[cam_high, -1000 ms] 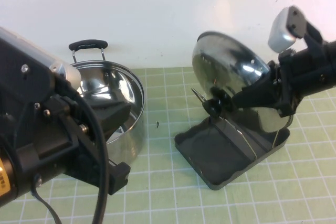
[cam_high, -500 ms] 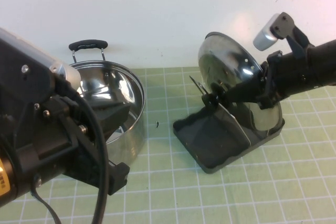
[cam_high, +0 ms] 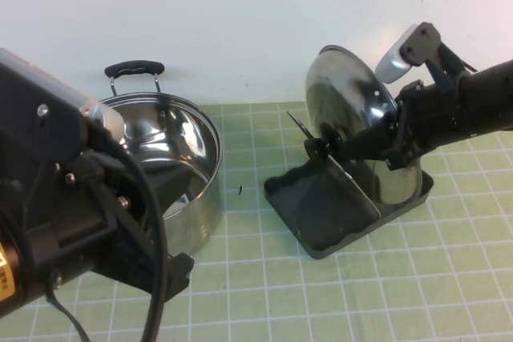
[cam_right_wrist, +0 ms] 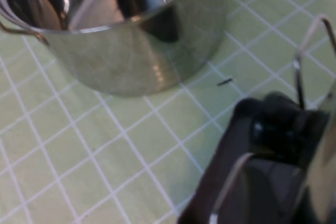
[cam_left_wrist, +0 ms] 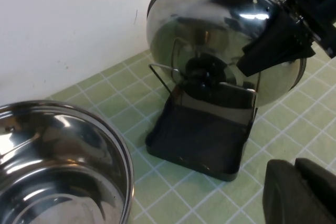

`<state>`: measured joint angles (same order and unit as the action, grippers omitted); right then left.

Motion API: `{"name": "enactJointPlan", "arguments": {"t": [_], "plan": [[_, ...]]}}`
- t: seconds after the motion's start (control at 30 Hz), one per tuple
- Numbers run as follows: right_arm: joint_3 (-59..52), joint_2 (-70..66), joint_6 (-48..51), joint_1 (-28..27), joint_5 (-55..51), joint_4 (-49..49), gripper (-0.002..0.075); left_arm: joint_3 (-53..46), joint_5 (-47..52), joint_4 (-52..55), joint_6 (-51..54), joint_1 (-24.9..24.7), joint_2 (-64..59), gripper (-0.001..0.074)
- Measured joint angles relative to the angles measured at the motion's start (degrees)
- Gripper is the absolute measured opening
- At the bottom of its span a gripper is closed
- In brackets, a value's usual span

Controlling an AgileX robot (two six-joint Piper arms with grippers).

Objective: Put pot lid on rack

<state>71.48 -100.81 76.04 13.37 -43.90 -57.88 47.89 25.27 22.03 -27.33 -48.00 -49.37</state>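
Observation:
The pot lid (cam_high: 346, 98), shiny steel with a black knob (cam_high: 317, 150), stands on edge, near upright, in the rack (cam_high: 300, 198), a dark grey tray with wire uprights. My right gripper (cam_high: 330, 148) reaches in from the right and is opening at the knob. The left wrist view shows the lid (cam_left_wrist: 210, 19) in the rack (cam_left_wrist: 199, 142) with the right gripper (cam_left_wrist: 252, 59) on it. My left gripper (cam_left_wrist: 295, 166) is shut and empty, on the near left beside the pot (cam_high: 172, 146). The knob (cam_right_wrist: 273, 124) shows blurred in the right wrist view.
The deep steel pot with black handles stands open at the left by the wall, also seen in the right wrist view (cam_right_wrist: 131, 40). My left arm (cam_high: 64, 206) fills the near left corner. Green gridded mat (cam_high: 264, 278) lies in front of the rack.
My right gripper has lowered and swung the lid more upright, its lower rim settling into the rack. The rack shifted slightly. The left arm has barely moved.

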Motion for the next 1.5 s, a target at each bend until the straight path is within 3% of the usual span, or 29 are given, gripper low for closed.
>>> {"name": "enactJointPlan", "arguments": {"t": [0.13,0.23,0.73,1.07,1.17,1.27,1.43,1.5], "plan": [[0.0,0.0,0.0,0.0,2.18,0.56,0.0451,0.0,1.45,0.0,0.1,0.0,0.0,-0.0001],[0.37,0.0,0.0,0.0,3.05,0.67,0.0533,0.0,2.64,-0.1,0.1,0.0,0.0,-0.0001],[4.91,5.54,-0.13,0.0,2.7,8.51,0.0561,0.0,6.91,0.03,0.1,0.0,0.0,-0.0001],[4.91,17.67,-4.44,0.0,2.42,19.98,0.0557,0.0,7.17,10.21,0.1,0.0,0.0,-0.0001],[4.91,22.56,-6.52,0.0,0.92,21.28,0.0524,0.0,9.66,14.68,-0.02,0.0,0.0,-0.0001],[5.03,26.21,-9.06,0.0,-5.23,22.03,0.0432,0.0,16.86,19.76,-2.82,0.0,0.61,-0.0001],[5.11,28.46,-20.24,0.14,-23.56,35.64,0.0113,0.0,31.83,26.12,-8.58,0.0,1.94,-0.0001],[4.96,28.46,-26.42,0.14,-26.03,45.24,0.005,0.0,36.48,26.77,-10.01,0.0,2.66,-0.0001]]}}
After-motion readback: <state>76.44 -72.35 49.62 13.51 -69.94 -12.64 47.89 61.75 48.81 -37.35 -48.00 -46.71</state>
